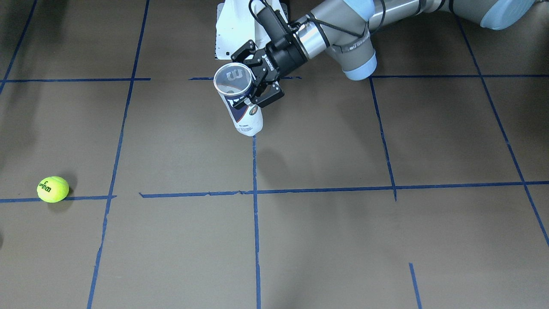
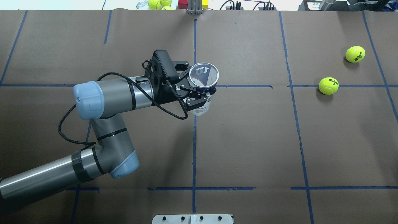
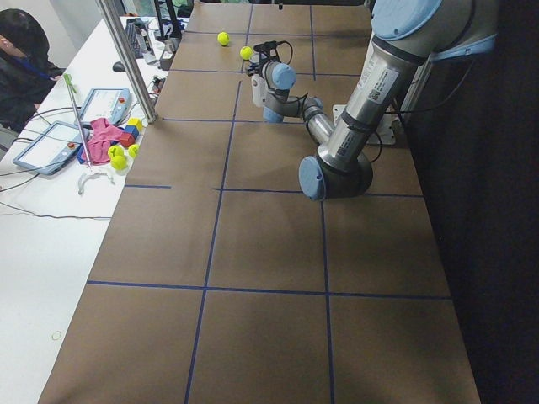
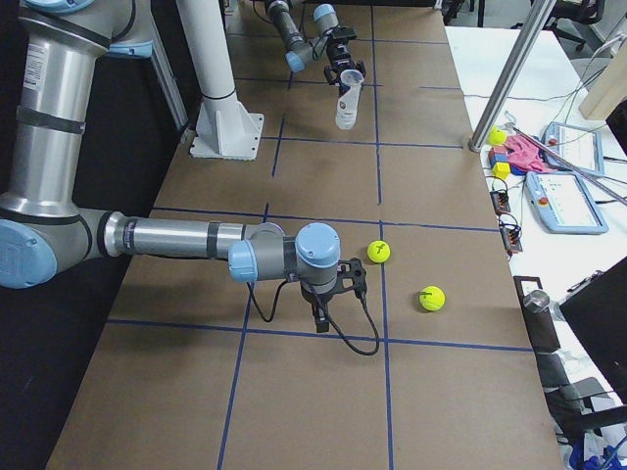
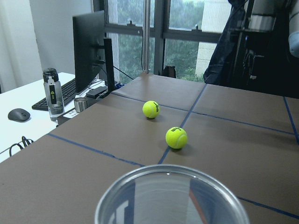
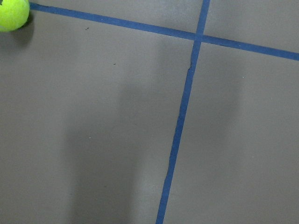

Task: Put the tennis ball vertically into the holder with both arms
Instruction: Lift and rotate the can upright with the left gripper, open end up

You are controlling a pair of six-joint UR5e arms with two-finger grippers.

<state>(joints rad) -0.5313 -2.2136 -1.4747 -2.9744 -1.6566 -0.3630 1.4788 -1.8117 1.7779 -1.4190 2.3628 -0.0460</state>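
- The can [image 1: 247, 116] is clamped by the left gripper [image 2: 193, 83], with one finger on each side just below the rim. It is held roughly upright, long axis vertical and open mouth upward, and appears to be lifted clear of the table [image 2: 248, 140].
- The ball [image 2: 328, 86] is found on the table well apart from the left gripper, out beyond the can on the side away from that arm. Nothing is seen inside the can.
- The right gripper [image 4: 321, 313] is judged the nearer one. The ball lies near it, off to one side, so a short sideways reach is called for before any carry to the can's mouth.
- A second ball [image 2: 355, 54] is seen beyond the first, farther from both grippers.
- The right gripper is wide open. It is shown large in the right view, and its fingers are absent from its own camera.
- In that camera the ball is cut off at the upper left corner. In the left wrist view only the can's rim is shown.
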